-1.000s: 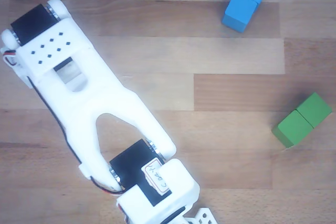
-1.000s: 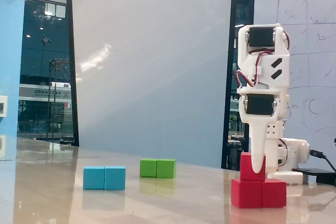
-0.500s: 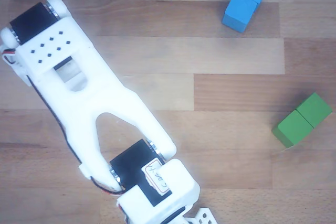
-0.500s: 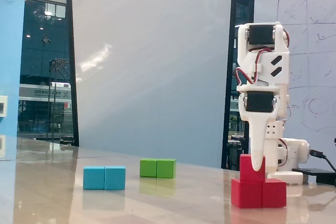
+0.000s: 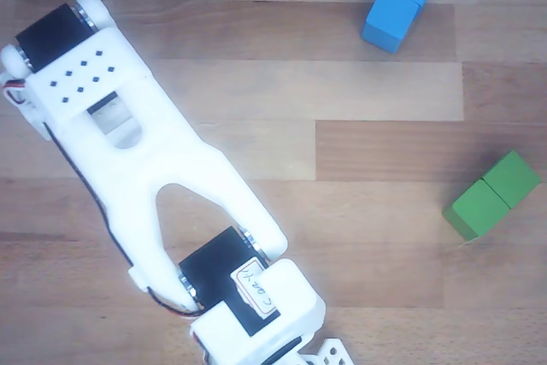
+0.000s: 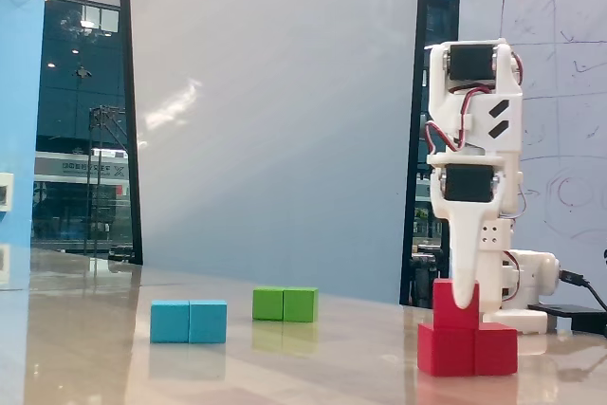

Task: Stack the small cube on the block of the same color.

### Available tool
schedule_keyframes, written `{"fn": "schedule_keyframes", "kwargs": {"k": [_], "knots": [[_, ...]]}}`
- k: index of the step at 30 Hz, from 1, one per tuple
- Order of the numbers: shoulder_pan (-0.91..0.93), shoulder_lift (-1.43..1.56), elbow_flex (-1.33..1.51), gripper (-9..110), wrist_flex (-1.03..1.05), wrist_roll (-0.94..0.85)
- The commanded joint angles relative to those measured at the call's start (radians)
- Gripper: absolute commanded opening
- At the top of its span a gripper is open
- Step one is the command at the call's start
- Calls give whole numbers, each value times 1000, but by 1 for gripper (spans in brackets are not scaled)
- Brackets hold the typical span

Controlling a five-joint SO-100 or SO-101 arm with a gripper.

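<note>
In the fixed view the small cube [image 6: 443,306] rests on top of the left half of the red block [image 6: 471,350], at the right of the table. My gripper [image 6: 464,303] hangs straight down from the white arm, and one finger covers the cube's right part. That view is side-on, so the gap between the jaws does not show. In the other view, which looks down, only the white arm [image 5: 154,160] shows. The gripper tips, the small cube and the block lie hidden beneath the arm.
A blue oblong block [image 6: 189,322] [image 5: 399,2] and a green oblong block [image 6: 285,304] [image 5: 491,196] lie on the wooden table, well apart from the red stack. The arm's base [image 6: 517,282] stands behind the stack.
The arm and its finger have risen a few pixels, while the small cube has settled slightly lower onto the block. The overhead-style view looks the same.
</note>
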Motion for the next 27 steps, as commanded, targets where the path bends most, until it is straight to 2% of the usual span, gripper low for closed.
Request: {"fn": "schedule_keyframes", "kwargs": {"k": [1, 9, 15, 21, 27], "knots": [[84, 23, -78, 26, 0, -9], [255, 25, -78, 26, 2, -9], [500, 38, -86, 26, -23, 8], [726, 89, -48, 25, -166, 8], [802, 224, 112, 25, -304, -6]]}}
